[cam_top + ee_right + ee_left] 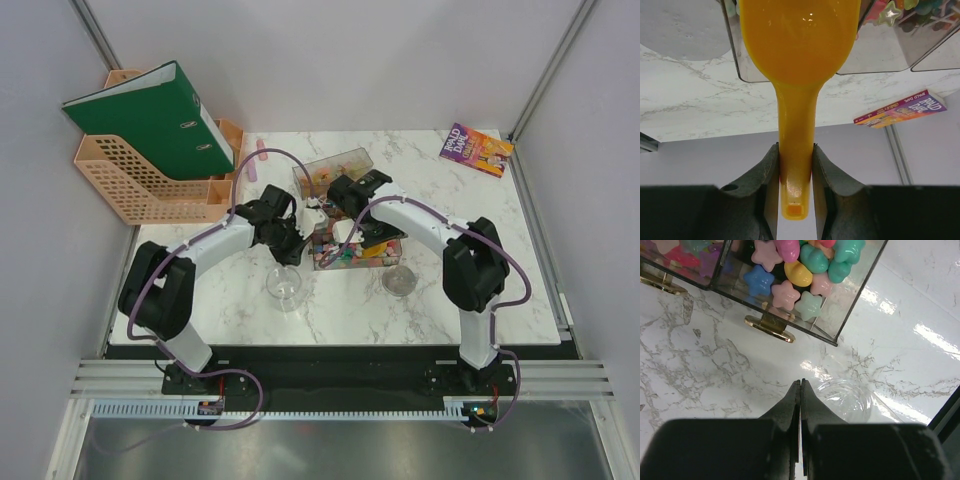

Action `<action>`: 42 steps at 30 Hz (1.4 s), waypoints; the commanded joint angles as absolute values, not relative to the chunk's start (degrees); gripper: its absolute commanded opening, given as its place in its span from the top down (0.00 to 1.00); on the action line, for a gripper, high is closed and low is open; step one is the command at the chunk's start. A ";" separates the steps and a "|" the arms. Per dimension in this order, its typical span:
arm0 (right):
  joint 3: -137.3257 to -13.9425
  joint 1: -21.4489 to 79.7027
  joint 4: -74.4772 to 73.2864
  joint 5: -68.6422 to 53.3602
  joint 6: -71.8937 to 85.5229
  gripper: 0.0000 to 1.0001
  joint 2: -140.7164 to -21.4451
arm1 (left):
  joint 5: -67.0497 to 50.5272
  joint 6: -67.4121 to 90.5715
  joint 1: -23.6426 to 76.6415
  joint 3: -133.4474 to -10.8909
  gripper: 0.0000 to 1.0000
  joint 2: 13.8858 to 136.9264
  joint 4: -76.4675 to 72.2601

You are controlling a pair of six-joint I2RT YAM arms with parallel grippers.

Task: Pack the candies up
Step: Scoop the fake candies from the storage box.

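Pastel candies (pixel 345 253) lie heaped in a clear acrylic box (pixel 392 252) at the middle of the marble bench (pixel 340 320). From above, both arms bend in over the box, and a clear cup (pixel 285 287) stands just in front of it. The heap has no shared heading, while the box's long axis runs across the bench, left to right.

From the left wrist, the candies show as little stars and rounded lumps pressed against the box wall. They look hard, glossy and light, so I'd judge they would skid and scatter under a pinch, and scooping suits them better. The left end effector (pixel 801 384) is fully closed on nothing, with the cup just beside its tips.

From the right wrist, the right end effector (pixel 796 150) clamps the handle of an orange plastic scoop (pixel 800 45). The scoop's bowl points straight away towards the box. I cannot tell whether any candy sits in it.
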State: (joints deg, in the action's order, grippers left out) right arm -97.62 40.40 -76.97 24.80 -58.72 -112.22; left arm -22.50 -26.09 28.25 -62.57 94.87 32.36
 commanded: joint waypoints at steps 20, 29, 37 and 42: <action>-107.84 42.28 -83.41 10.38 -45.62 1.00 -123.57 | -12.93 -21.97 27.95 -63.28 0.76 90.88 26.10; -110.75 42.19 -82.62 1.59 -42.19 1.00 -123.31 | -8.18 -23.29 27.16 -68.55 0.68 88.42 26.81; -102.15 41.92 -74.63 -3.33 -38.41 1.00 -116.21 | -3.18 -24.52 25.31 -70.49 0.64 87.45 27.69; -98.96 41.92 -69.44 -3.69 -36.83 1.00 -114.43 | -1.14 -26.28 24.35 -71.19 0.62 86.22 28.30</action>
